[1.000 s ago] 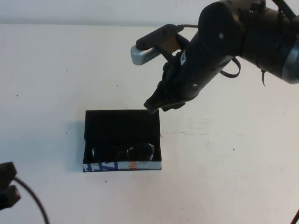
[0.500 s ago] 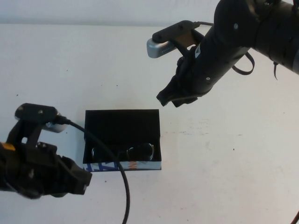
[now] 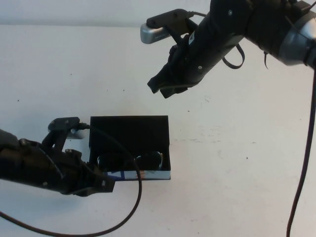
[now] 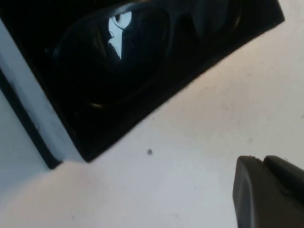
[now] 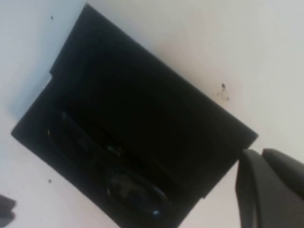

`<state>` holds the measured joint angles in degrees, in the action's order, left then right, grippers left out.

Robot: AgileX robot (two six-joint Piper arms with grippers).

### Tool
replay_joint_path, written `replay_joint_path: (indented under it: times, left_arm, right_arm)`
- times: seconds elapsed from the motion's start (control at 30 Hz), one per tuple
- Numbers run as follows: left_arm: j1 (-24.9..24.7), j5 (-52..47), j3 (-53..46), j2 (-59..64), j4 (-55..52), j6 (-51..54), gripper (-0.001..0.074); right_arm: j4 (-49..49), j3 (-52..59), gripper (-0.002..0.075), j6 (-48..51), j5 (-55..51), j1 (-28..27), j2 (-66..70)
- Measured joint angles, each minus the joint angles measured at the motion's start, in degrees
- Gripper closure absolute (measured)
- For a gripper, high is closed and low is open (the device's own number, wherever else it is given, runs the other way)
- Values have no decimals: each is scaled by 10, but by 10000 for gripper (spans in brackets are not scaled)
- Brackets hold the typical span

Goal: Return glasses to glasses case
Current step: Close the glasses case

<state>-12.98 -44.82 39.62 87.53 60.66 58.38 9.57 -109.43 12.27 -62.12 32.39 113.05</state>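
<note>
Overhead, the glasses case (image 3: 129,147) lies open on the white table (image 3: 237,163), its flap lid folded back flat. The glasses (image 3: 131,161) rest inside it, along the front wall just behind the white printed edge. The left gripper (image 3: 101,182) sits low at the case's front left corner, its tip touching or just beside the printed edge; whether its jaws are parted or closed I cannot tell. The right gripper (image 3: 163,85) hangs in the air beyond the far side of the case, well apart from it, holding nothing; its jaws look closed together.

From the left wrist, the glasses (image 4: 137,42) fill the black interior of the case (image 4: 42,118), one lens catching a pale reflection. A dark gripper fingertip (image 4: 268,192) shows over bare table (image 4: 190,142).

From the right wrist, the case (image 5: 137,114) lies open below with the glasses (image 5: 114,178) along one long wall. A dark fingertip (image 5: 270,190) shows beside the case's corner.
</note>
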Motion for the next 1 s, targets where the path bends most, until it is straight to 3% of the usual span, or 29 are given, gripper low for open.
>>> replay_joint_path:
  times: [0.27, 1.0]
  left_arm:
    - [0, 56, 0, 62, 79, 93, 739]
    - [0, 87, 5, 114, 121, 142, 739]
  right_arm:
    - [82, -91, 737, 35, -38, -35, 81]
    - [153, -161, 737, 53, -7, -37, 207]
